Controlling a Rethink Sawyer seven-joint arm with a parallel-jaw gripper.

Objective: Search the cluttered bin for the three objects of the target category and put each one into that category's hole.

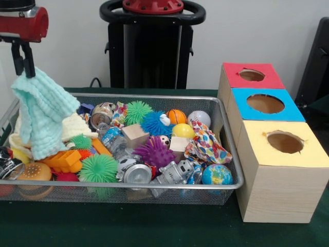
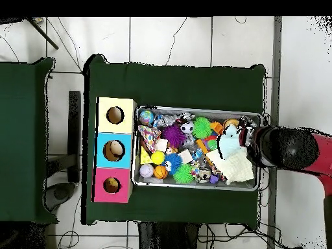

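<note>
The gripper point(image 1: 23, 66) hung over the left end of the bin point(image 1: 234, 170), as the front view showed it, with its two black fingers point(image 1: 29, 63) pinched together on the top corner of a mint cloth point(image 1: 43, 110). The cloth drooped down from the fingers in folds, and its lower part reached the pile below. Just beside it lay a cream cloth point(image 1: 74, 126), partly covered by the mint one. In the overhead view the gripper point(image 2: 241, 139) stood above the same end of the bin point(image 2: 200, 187), where the mint cloth point(image 2: 228, 146) and the cream cloth point(image 2: 237, 167) were.

The bin was a wire mesh tray on a table with a green cover point(image 1: 154, 226), and it was full of small things. A third cloth, with coloured dots point(image 1: 205, 145), lay crumpled at the right end of the bin, near the boxes. Between the two ends I saw spiky balls in green point(image 1: 97, 169), purple point(image 1: 153, 152) and blue point(image 1: 154, 123), a small basketball point(image 1: 176, 116), a baseball point(image 1: 199, 118), a globe ball point(image 1: 216, 175), a can point(image 1: 136, 173), a wooden block point(image 1: 135, 135) and a toy burger point(image 1: 34, 172) at the front left corner.

Touching the right end of the bin stood three wooden boxes in a row, each with a round hole on top: red point(image 1: 252, 75) at the far side, blue point(image 1: 266, 103) in the middle, yellow point(image 1: 284, 142) nearest to me
</note>
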